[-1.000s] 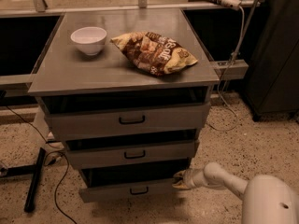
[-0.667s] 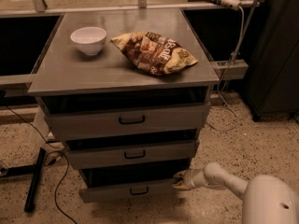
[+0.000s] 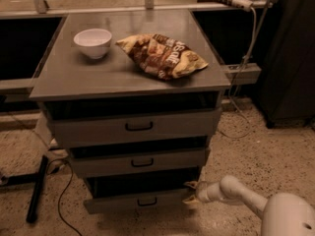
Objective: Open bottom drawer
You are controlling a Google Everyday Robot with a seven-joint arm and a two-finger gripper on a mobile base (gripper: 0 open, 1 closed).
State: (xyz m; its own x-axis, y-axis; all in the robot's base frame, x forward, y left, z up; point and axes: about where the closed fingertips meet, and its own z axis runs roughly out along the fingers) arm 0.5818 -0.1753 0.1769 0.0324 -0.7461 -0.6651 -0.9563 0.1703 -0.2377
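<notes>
The bottom drawer [image 3: 123,201] is the narrowest grey front of three, with a small black loop handle [image 3: 147,201] at its centre. It stands pulled out a little, with a dark gap above its front. My gripper [image 3: 190,191] is at the drawer's right end, its pale fingertips [image 3: 191,185] against the right edge of the front panel. The white arm [image 3: 246,198] runs from the lower right corner to it.
The mid drawer [image 3: 140,162] and the top drawer [image 3: 135,127] sit above, both slightly out. On the cabinet top lie a white bowl [image 3: 93,42] and a chip bag [image 3: 162,54]. A black stand leg [image 3: 37,188] and cables lie on the floor at left. A dark cabinet [image 3: 290,58] stands right.
</notes>
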